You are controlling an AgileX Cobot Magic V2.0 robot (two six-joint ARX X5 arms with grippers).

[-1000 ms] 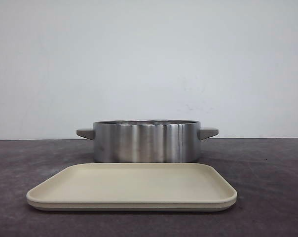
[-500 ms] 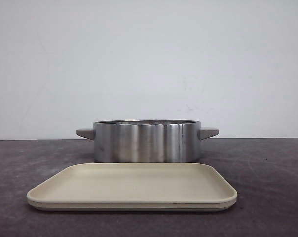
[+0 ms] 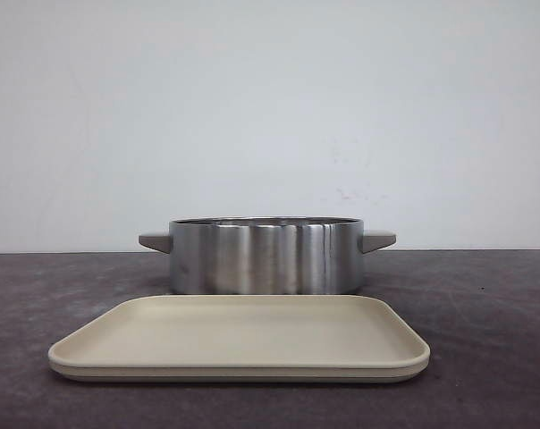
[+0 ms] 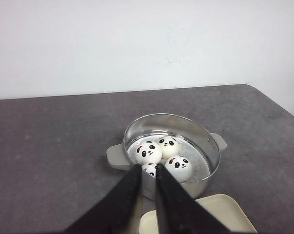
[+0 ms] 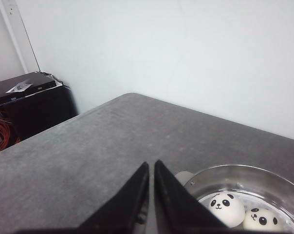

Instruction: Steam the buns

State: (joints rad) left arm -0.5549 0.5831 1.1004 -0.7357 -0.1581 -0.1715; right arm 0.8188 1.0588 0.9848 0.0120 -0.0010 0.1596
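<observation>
Left hand (image 4: 148,171) and right hand (image 5: 151,168) hang closed and empty above the worktop (image 4: 49,146), since four buns (image 4: 149,152) already sit in the pot (image 4: 212,155), tray (image 3: 243,335) bare.

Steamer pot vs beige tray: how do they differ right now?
The steamer pot is round, shiny metal with tall walls and side handles; the tray is rectangular, matte beige and shallow. The pot holds the buns; the tray lies bare. The pot stands behind the tray in the front view. Both rest on the dark table.
</observation>
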